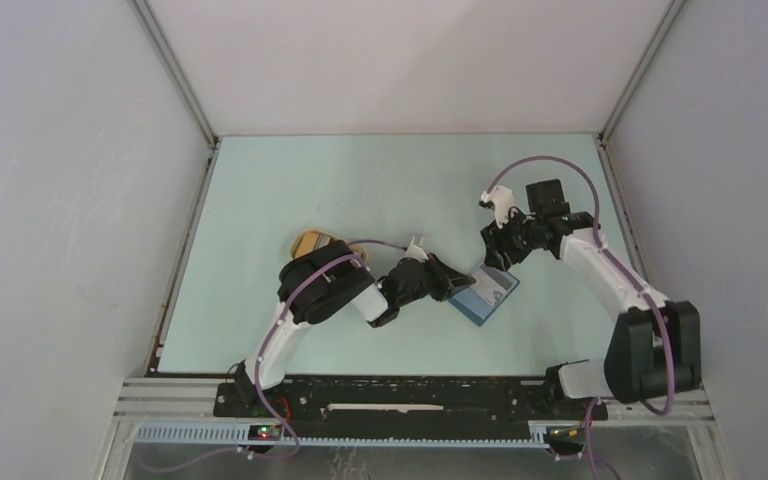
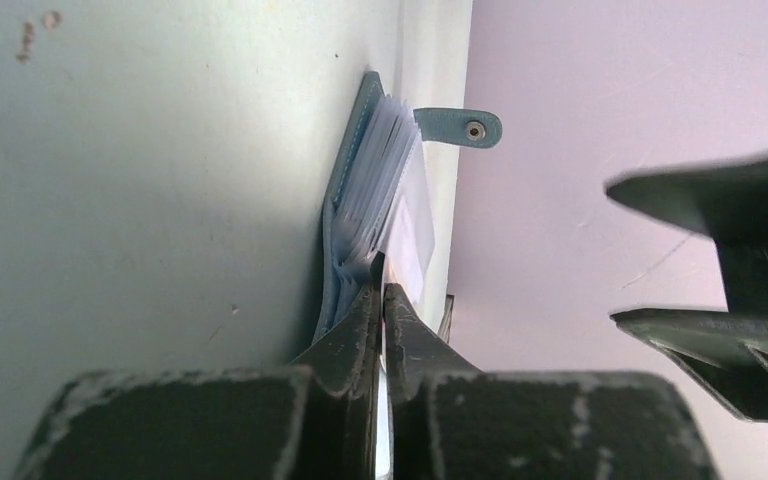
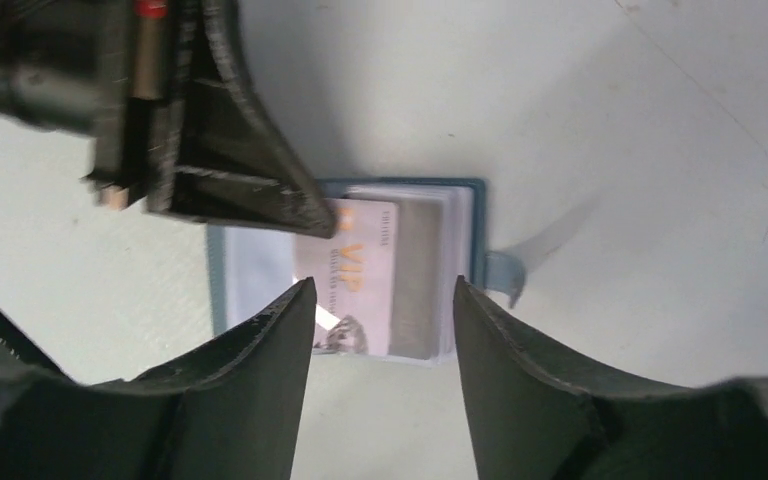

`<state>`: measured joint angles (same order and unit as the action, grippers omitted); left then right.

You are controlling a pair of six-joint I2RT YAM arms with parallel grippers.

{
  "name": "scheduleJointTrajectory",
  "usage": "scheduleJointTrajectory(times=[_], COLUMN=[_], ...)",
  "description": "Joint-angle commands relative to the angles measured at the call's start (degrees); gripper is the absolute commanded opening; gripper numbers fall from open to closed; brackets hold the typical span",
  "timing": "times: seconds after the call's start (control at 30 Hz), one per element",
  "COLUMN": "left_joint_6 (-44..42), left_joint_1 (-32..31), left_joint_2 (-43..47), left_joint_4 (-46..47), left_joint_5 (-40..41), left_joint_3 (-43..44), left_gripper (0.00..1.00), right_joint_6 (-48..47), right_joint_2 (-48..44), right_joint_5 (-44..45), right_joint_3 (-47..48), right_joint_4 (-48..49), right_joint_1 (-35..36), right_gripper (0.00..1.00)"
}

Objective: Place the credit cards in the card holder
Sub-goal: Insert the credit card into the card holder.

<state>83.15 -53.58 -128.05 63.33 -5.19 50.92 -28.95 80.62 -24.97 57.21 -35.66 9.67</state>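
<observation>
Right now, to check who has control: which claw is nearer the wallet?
Left. The left claw is shut on a leaf of the open wallet. The right claw hangs open above it, apparently not touching.

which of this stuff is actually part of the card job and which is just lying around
Part of the job:
- card holder, lying open
- VIP card, on the holder's clear sleeves
- left gripper, shut on a sleeve of the holder
- right gripper, open above the card

Just lying about:
- tan tray, partly hidden behind the left arm
</observation>
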Motion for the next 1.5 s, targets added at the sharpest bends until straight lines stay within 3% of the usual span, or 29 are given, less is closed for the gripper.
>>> scheduleJointTrajectory(times=[0.0, 0.13, 0.27, 0.57, 0.93, 1.27, 1.47], left_joint_6=[-0.10, -0.14, -0.16, -0.05, -0.09, -0.34, -0.31], left_joint_1=[0.35, 0.34, 0.39, 0.54, 0.71, 0.98, 1.05], left_joint_2=[-1.17, -1.16, -1.17, -1.14, -1.06, -1.22, -0.91], left_joint_4=[-2.30, -2.18, -1.99, -1.48, -0.93, -1.51, -0.86], left_joint_5=[-0.81, -0.97, -0.97, -1.16, -1.40, -2.06, -2.44], left_joint_3=[1.75, 1.68, 1.59, 1.44, 1.00, 1.34, 1.05], left_gripper=[0.07, 0.10, 0.12, 0.16, 0.19, 0.41, 0.43], right_joint_6=[-12.62, -20.24, -28.45, -23.64, -20.06, -16.19, -13.86], right_joint_2=[-7.00, -9.75, -6.82, -0.57, 1.64, -0.87, -1.14], right_joint_5=[-6.07, -8.94, -8.70, 2.45, 11.61, 17.42, 21.09], right_joint_3=[-4.69, -8.49, -10.00, -12.45, -13.49, -13.44, -13.46], right_joint_4=[-0.81, -3.35, -7.10, 1.44, 6.32, 10.52, 13.42], right_joint_1=[3.00, 7.18, 10.96, 16.17, 17.62, 13.67, 12.39], right_gripper=[0.54, 0.23, 0.00, 0.00, 0.00, 0.00, 0.00])
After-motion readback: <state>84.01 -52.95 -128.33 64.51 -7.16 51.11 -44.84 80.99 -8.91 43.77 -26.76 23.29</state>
